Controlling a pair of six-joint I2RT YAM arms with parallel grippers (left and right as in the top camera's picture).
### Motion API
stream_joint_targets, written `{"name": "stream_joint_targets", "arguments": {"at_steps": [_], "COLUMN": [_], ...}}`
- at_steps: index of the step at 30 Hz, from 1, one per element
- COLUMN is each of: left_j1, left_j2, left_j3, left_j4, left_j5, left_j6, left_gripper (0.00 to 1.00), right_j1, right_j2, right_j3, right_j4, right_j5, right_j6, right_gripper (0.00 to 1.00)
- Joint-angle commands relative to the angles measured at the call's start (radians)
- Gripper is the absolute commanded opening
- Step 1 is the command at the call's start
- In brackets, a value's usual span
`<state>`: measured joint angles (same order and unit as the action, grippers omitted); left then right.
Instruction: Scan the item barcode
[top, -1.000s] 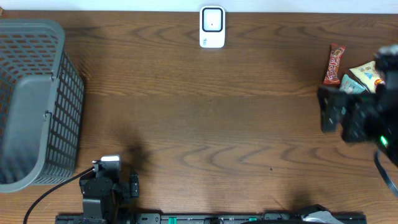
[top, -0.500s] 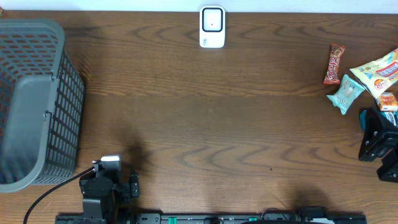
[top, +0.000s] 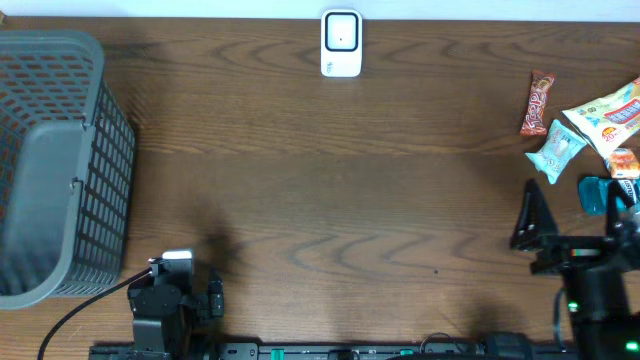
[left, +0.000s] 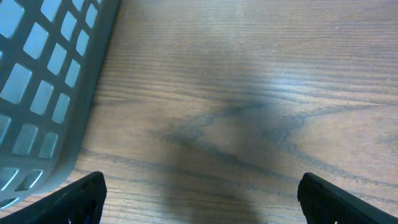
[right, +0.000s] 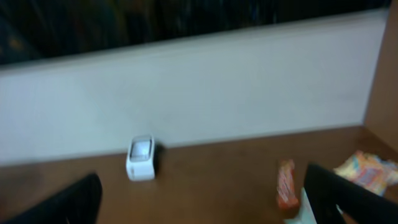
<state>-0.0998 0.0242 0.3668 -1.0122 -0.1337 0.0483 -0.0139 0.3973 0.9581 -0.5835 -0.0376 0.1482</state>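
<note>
- The left gripper is at the near edge of the table (top: 330, 200), the right one raised high over the right side, both well apart from the scanner (top: 341, 43).
- Left gripper (left: 208, 199): positioned to the near left of the scanner. Jaws are spread wide with nothing between them. Its wrist view shows mostly bare wood below.
- Right gripper (right: 202, 202): positioned to the near right of the scanner. Jaws are spread wide and hold nothing. Its wrist view looks across the table toward the scanner.
- Basket (top: 60, 60): grey mesh, well to the left of the scanner. One corner of it shows in the left wrist view, just beside the left gripper.
- Teal object (top: 597, 195): lies to the near right of the scanner, just beside the right arm and partly hidden by it. Its kind cannot be told.
- Snack items lie loose on the wood, to the right of the scanner and nearer than it:
  - orange pack (top: 623, 160), at the right edge of view;
  - teal packet (top: 556, 150);
  - yellow-white bag (top: 605, 115), tilted;
  - candy bar (top: 538, 103), red-brown, the item closest to the scanner.
- No item touches either gripper.
- Scanner: white housing, standing alone at the far edge of the table.
- Wall (right: 199, 93): pale, directly behind the scanner.
</note>
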Motion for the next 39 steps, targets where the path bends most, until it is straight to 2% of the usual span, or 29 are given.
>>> {"name": "stream_joint_targets", "arguments": {"at_steps": [1, 9, 17, 31, 34, 39], "left_j1": [0.005, 0.005, 0.005, 0.005, 0.005, 0.005], "left_j2": [-0.001, -0.001, -0.001, -0.001, -0.001, -0.001], "left_j3": [-0.001, -0.001, -0.001, -0.001, -0.001, -0.001], "left_j4": [-0.015, -0.015, -0.015, -0.015, -0.015, -0.015], "left_j5": [-0.005, -0.005, -0.005, -0.005, -0.005, -0.005], "left_j6": [-0.005, -0.005, -0.005, -0.005, -0.005, -0.005], "left_gripper": [0.98, 0.98, 0.98, 0.98, 0.98, 0.98], "right_j1": [-0.024, -0.064, -0.097, -0.119, -0.119, -0.119], "right_j2": [-0.093, -0.296, -0.392, -0.392, -0.392, -0.392], "right_j3": [-0.174, -0.559, -0.768, -0.954, -0.953, -0.953], "right_j4": [0.095, 0.444, 0.573, 0.593, 0.505, 0.513], "right_j5": [-0.017, -0.022, -0.021, -0.021, -0.019, -0.021], "right_j6": [-0.008, -0.006, -0.006, -0.007, -0.007, -0.007], "right_gripper": [0.99, 0.99, 0.99, 0.99, 0.99, 0.99]}}
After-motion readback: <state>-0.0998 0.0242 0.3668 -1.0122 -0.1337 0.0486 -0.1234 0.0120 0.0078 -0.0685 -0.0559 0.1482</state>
